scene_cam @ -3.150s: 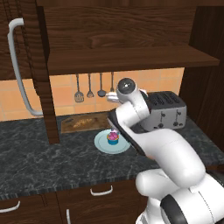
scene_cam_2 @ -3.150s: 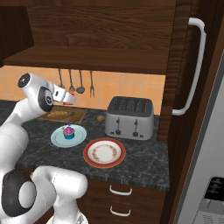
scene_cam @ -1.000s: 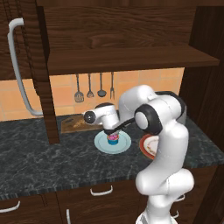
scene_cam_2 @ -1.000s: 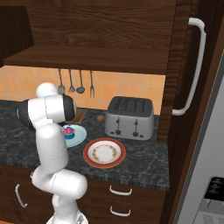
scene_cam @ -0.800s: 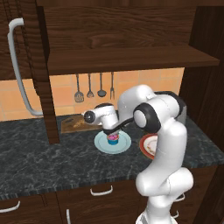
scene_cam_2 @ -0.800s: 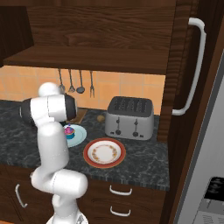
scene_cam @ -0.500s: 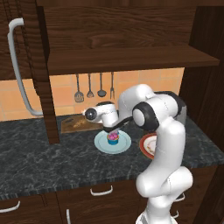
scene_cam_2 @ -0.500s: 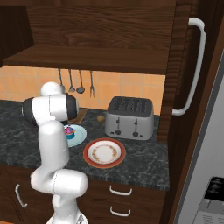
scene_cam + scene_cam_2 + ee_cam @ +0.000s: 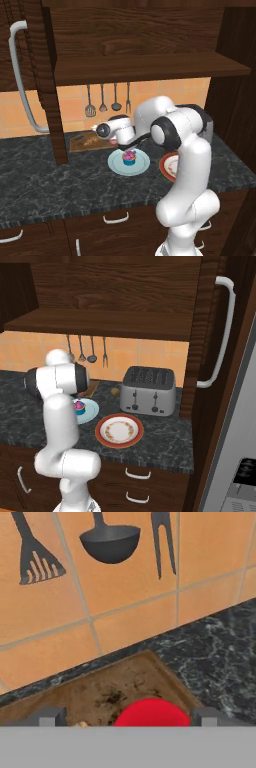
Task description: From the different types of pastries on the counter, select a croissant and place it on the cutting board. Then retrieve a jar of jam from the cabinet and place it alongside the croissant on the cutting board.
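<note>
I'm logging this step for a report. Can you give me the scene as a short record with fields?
jam jar: red, on the cutting board, between the fingertips
gripper: open, fingertips apart either side of the jar
croissant: on the board
cupcake: on a pale blue plate
toaster: on the counter
wall: hanging utensils
</note>
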You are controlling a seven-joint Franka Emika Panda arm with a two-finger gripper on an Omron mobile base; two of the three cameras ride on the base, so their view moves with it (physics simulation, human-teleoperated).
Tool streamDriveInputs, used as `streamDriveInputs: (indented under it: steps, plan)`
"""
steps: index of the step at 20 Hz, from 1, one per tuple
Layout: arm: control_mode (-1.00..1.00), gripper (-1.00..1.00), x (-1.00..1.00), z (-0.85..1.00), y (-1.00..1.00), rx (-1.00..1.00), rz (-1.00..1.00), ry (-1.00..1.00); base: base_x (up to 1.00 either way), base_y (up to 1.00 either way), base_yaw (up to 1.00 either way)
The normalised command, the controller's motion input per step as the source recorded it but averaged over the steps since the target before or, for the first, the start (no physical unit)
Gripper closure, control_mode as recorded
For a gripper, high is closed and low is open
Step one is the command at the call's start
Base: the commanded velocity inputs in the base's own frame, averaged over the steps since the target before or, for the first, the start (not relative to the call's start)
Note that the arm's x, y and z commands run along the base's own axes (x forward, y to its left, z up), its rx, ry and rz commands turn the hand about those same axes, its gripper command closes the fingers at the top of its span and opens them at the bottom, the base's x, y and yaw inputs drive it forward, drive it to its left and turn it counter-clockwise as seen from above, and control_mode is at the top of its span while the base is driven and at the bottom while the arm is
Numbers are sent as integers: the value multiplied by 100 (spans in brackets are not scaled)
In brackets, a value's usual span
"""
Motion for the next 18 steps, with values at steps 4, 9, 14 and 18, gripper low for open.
streamDriveInputs:
  steps: [4,9,14,18]
  plan:
    - [-100,-100,-67,17,0,0,-1,-3,0,0,0]
    - [-100,-100,-80,63,-19,3,-1,0,0,0,0]
    - [-100,-100,-52,64,-60,0,0,2,0,0,0]
    - [-100,-100,-42,56,-77,0,0,11,0,0,0]
